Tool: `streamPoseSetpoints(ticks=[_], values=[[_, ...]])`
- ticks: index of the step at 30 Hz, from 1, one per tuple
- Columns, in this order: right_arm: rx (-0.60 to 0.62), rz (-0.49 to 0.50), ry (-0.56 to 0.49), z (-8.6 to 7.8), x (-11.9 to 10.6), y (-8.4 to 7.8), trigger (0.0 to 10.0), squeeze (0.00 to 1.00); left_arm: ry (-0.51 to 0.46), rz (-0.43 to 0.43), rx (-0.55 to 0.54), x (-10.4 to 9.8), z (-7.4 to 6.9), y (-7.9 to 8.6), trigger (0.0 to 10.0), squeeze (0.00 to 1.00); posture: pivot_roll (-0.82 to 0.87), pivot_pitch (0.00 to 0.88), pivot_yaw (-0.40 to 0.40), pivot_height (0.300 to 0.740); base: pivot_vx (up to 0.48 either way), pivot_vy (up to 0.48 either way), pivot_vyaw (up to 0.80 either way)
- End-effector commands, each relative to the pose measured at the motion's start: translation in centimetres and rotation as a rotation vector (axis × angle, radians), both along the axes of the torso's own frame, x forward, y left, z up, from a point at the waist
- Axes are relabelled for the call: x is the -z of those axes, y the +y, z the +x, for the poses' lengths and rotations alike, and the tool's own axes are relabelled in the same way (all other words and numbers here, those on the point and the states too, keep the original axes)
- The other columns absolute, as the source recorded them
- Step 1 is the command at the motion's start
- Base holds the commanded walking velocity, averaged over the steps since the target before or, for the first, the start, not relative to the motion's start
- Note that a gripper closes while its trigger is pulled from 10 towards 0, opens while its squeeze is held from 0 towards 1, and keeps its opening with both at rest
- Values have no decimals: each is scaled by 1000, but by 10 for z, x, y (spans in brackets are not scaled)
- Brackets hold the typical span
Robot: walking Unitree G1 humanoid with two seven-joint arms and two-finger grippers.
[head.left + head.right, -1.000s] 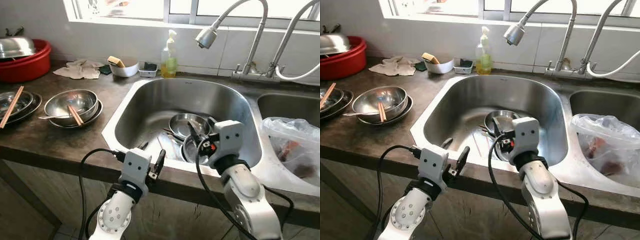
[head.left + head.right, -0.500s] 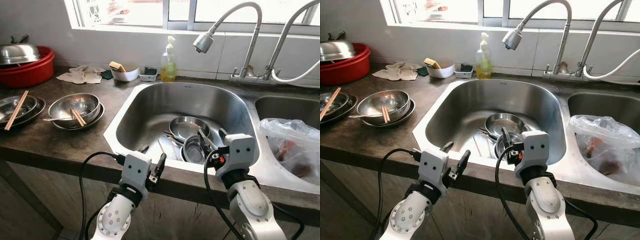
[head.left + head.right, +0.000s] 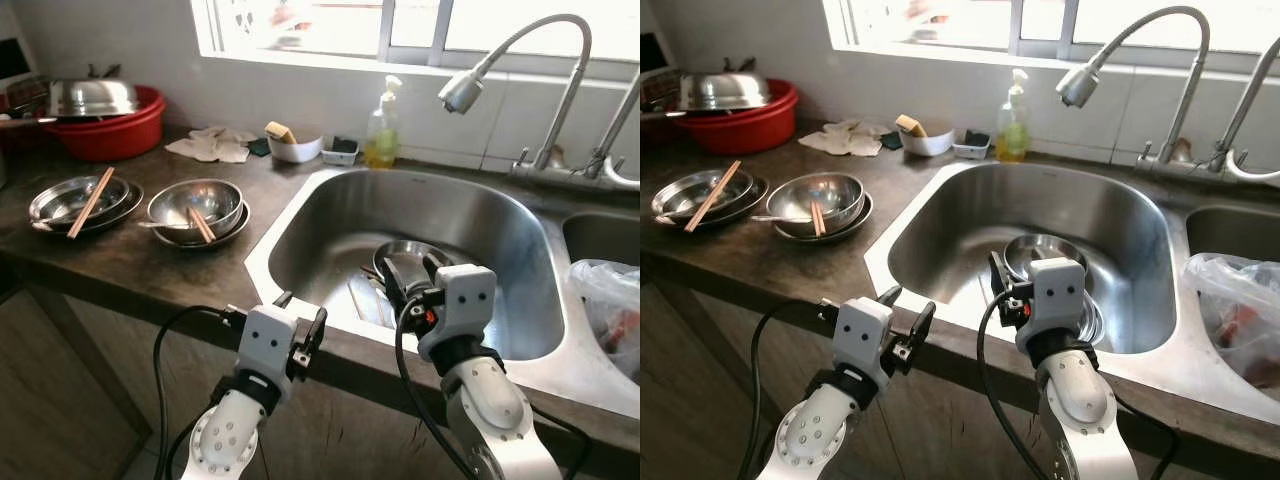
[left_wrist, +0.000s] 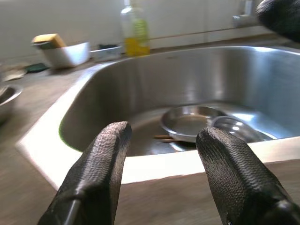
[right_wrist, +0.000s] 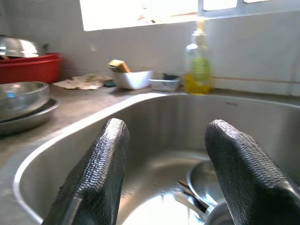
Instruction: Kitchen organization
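A steel sink (image 3: 292, 222) holds stacked steel bowls (image 3: 1042, 250) and some chopsticks (image 4: 165, 138) on its floor. My right gripper (image 3: 408, 276) hangs open and empty over the sink's front part, well above the bowls. My left gripper (image 3: 300, 315) is open and empty at the counter's front edge, by the sink's front left corner. In the left wrist view its fingers (image 4: 101, 164) frame the sink rim and the bowls (image 4: 190, 122). The right wrist view looks between the fingers (image 5: 101, 161) into the basin.
On the dark counter to the left stand a steel bowl with chopsticks (image 3: 196, 204), plates with chopsticks (image 3: 74, 199) and a red basin with a steel lid (image 3: 108, 118). A soap bottle (image 3: 381, 138), a white bowl (image 3: 293, 149) and a cloth (image 3: 214, 147) line the back. A faucet (image 3: 463, 88) overhangs the sink; a plastic bag (image 3: 610, 310) lies at right.
The whole view has swung left and shows more of the left counter: the camera moved. Both grippers keep about the same places by the sink and stay open.
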State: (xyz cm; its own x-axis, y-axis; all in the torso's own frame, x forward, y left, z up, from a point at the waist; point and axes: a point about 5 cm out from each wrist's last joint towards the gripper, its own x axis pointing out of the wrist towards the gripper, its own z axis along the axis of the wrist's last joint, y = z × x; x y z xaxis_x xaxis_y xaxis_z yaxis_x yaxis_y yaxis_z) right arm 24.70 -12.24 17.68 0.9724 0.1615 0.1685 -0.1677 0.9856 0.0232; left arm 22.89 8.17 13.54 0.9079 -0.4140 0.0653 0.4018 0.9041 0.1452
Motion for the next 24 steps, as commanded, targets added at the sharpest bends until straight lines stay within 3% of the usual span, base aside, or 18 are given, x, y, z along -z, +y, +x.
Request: streamPoseSetpoints(ticks=[1,20,24], values=[[4,6,7,1,0,0,10000,0,10,7,8,2,0,-1,10000,0,25,0,-10,740,0,0,0],[3,19,11,1,-1,2,10000,0,15,18,21,5,-2,-2,10000,0,22,0,-5,740,0,0,0],[3,23,7,1,-1,3,10000,0,15,17,19,5,-2,-2,10000,0,21,0,-3,740,-246,0,0]])
